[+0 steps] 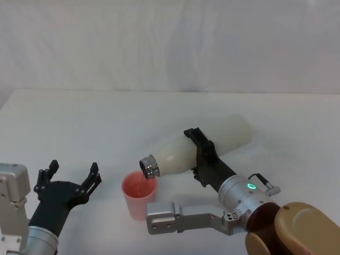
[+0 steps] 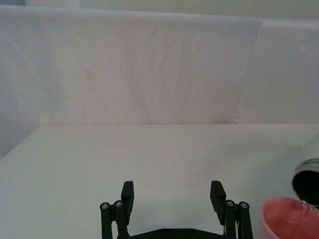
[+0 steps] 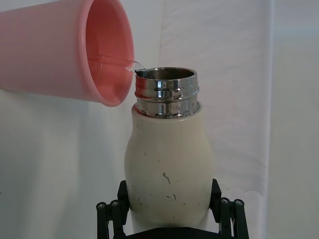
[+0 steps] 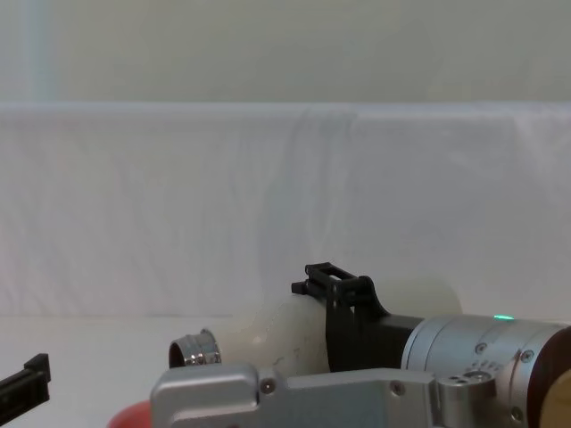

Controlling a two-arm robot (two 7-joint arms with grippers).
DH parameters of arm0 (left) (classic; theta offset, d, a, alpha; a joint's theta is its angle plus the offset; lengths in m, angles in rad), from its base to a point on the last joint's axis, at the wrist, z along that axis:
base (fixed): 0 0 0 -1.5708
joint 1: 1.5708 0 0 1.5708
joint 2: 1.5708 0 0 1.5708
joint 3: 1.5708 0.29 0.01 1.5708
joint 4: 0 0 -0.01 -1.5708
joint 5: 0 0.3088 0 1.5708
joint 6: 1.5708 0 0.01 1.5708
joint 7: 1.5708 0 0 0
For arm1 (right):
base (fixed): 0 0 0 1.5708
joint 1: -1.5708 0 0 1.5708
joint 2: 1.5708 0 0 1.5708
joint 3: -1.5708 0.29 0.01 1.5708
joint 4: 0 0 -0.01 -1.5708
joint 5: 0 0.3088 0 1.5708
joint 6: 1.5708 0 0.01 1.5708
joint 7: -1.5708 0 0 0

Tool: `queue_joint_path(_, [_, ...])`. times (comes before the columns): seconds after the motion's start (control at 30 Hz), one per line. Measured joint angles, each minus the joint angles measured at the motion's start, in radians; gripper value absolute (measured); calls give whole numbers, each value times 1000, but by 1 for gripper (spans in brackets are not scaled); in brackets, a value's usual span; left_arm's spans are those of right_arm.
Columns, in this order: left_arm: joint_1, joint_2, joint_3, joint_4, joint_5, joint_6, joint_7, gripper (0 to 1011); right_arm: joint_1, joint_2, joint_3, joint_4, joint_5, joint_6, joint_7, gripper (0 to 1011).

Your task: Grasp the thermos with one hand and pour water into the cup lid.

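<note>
I have the right end effector (image 1: 199, 154) clamped on the bottle (image 1: 210, 144), tipped nearly flat with its steel mouth over the pink cup (image 1: 139, 194). Water is running in; pouring looks underway, unfinished. Left of the cup, the left end effector (image 1: 71, 175) waits, fingers apart. White surface (image 1: 106, 122), white curtain (image 1: 170, 42) behind.

Cream thermos (image 1: 199, 149) tipped, steel neck over pink cup lid (image 1: 139, 194).

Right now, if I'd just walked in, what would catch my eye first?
The cream thermos, tipped nearly flat in the right gripper at mid-table, its steel neck over the pink cup lid and a thin stream running in. At the table's near left, the left gripper hovers open and empty.
</note>
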Motion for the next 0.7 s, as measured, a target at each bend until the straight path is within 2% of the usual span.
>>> queue_joint_path(0.5, [0,0,0,0,0,0,0,1001,-2,0,4,-2,1,0,1,957])
queue_joint_path(0.7, [0,0,0,0,0,0,0,1001,-12,-3,17,-2,22,0,-9,957])
